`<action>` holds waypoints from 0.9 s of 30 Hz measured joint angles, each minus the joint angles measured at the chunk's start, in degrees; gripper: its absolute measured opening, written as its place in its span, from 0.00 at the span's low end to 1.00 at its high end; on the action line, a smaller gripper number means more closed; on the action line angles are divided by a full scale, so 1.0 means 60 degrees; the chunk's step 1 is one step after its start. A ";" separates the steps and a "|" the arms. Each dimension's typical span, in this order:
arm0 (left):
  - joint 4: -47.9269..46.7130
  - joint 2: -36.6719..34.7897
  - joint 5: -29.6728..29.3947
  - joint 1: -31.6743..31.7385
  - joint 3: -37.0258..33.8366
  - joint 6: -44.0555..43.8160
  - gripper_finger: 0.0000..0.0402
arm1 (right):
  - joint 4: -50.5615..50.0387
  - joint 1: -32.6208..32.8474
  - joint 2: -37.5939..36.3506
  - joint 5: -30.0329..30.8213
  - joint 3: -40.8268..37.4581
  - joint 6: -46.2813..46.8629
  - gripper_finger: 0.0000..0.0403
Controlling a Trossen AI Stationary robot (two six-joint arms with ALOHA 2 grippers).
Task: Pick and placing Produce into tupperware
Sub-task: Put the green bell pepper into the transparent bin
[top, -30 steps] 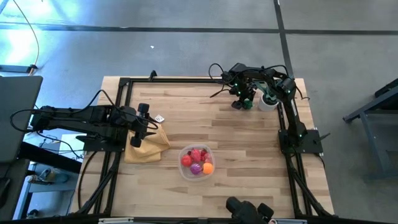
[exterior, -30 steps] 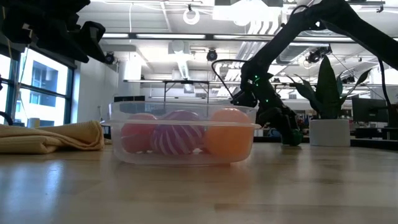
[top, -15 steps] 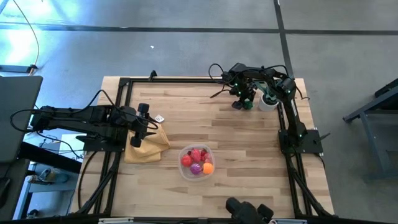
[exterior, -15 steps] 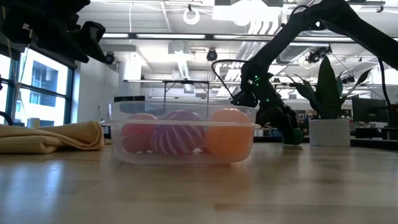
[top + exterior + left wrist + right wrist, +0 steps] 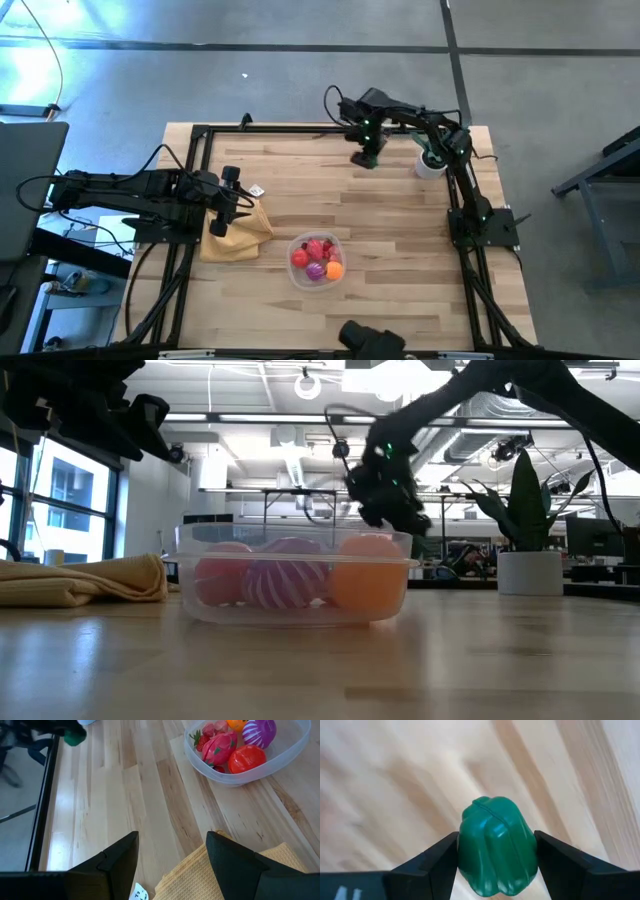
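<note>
The right gripper [image 5: 366, 160] sits in the upper middle of the high view, over the far part of the wooden table [image 5: 400, 230], left of the white pot [image 5: 430, 165] with its spiky plant. In the right wrist view a green toy pepper [image 5: 497, 852] fills the centre of the frame, lodged squarely between the two dark fingers [image 5: 432, 865]: one finger presses against each flank of it, and its lobed top stands clear above their tips. The fingers are closed on the pepper, which hangs above the wood (the blurred planks behind it show no contact with the table). In the low view this gripper [image 5: 392, 510] shows in the upper middle, above and behind the container's far rim.

The tupperware [image 5: 317, 261] lies in the lower middle of the high view, well apart from the right gripper. Inside it rest a red piece [image 5: 246, 759], a pink one [image 5: 219, 746], a purple striped one [image 5: 259, 731], an orange one [image 5: 236, 724] and a strawberry [image 5: 203, 739], all packed close together. In the low view the clear tub [image 5: 296, 578] stands in the centre with the purple and orange pieces against its near wall.

The left gripper [image 5: 226, 205] waits at the left of the high view, over the mustard-yellow cloth [image 5: 240, 235]. In the left wrist view its fingers [image 5: 120, 857] stand apart with nothing between them, the cloth [image 5: 225, 875] lying below at the lower right of the frame, and a small white tag [image 5: 138, 893] beside the cloth's edge.
</note>
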 joint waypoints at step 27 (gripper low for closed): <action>0.0000 0.0002 0.0000 0.0000 0.0000 0.0001 0.55 | 0.1045 0.6398 -0.0015 -0.1955 0.4028 0.0508 0.57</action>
